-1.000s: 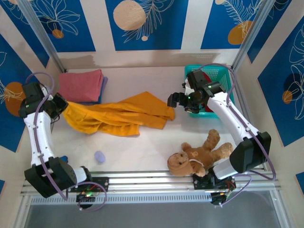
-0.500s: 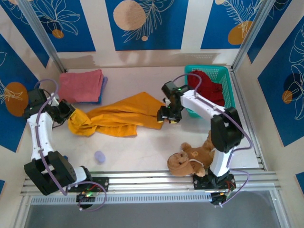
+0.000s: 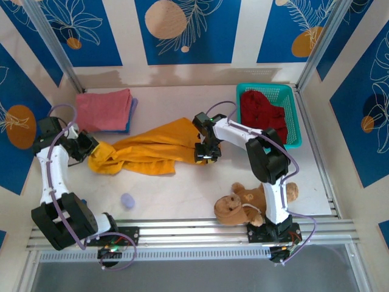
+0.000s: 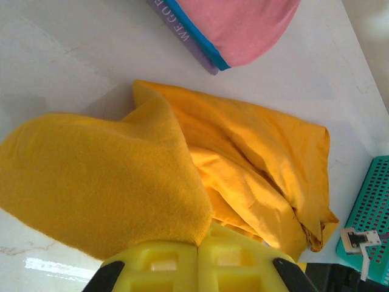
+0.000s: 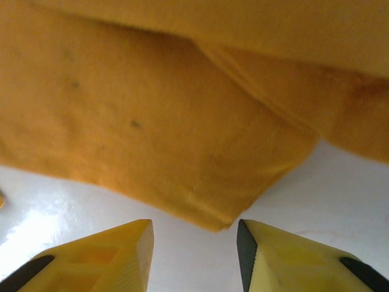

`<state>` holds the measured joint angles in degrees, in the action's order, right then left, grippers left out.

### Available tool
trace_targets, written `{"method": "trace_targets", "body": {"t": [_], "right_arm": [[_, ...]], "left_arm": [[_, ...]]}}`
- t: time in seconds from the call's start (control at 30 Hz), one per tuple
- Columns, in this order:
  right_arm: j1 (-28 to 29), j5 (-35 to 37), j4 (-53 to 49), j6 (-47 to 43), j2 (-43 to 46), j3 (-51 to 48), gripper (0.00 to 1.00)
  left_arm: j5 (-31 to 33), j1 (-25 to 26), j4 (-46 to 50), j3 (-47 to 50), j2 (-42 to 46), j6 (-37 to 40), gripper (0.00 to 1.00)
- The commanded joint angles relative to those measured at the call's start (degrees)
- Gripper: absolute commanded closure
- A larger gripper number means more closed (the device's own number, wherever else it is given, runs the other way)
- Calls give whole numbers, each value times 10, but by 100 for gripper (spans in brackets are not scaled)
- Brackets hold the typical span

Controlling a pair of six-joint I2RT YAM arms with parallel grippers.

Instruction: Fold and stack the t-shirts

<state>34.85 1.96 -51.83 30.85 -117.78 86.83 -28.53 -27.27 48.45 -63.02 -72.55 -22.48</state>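
The left gripper (image 4: 197, 248) is pinching, jaws shut, the 9 o'clock end of the mustard-orange t-shirt (image 3: 159, 146), which is lying crumpled across the table's centre. The right gripper (image 5: 194, 234) is standing with jaws apart at the shirt's 3 o'clock corner, not clamping it. The salmon-pink t-shirt (image 3: 103, 108) is lying folded at 10 o'clock. The dark red t-shirt (image 3: 262, 112) is sitting in the basket (image 3: 267, 88) at 2 o'clock.

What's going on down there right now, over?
Left gripper shut on orange t-shirt. Right gripper open at its opposite corner, not gripping. Teddy bear nearby, clear of the cloth.
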Motion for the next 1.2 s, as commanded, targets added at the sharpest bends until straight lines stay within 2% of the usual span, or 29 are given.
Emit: {"method": "trace_targets", "body": {"t": [0.0,0.13,0.2,0.33,0.5,0.67,0.8,0.9,1.03,1.17], "right_arm": [[-12,8,9,3,-19,18,66],[-18,8,1,-11,-39,42,76],[-17,11,-9,-18,-39,52,85],[-10,20,-26,-16,9,41,100],[5,37,-65,-6,124,-3,100],[37,38,-132,22,260,-38,100],[25,5,-119,35,319,-74,100],[-16,-5,-101,16,293,-73,100],[-85,-26,-86,-28,190,-11,100],[-117,-27,-100,-68,67,110,79]], "left_arm": [[-15,-2,-6,6,14,9,100],[-20,-2,0,5,19,9,100],[-22,-2,6,2,25,10,100],[-27,-2,24,-11,45,13,100],[-42,5,60,-46,83,6,100],[-24,16,113,-86,103,30,100],[-65,16,51,-54,113,-12,100],[-67,20,0,-44,99,-43,100],[-41,22,-39,-53,39,-44,100],[-18,22,-66,-78,-58,-31,100]]}}
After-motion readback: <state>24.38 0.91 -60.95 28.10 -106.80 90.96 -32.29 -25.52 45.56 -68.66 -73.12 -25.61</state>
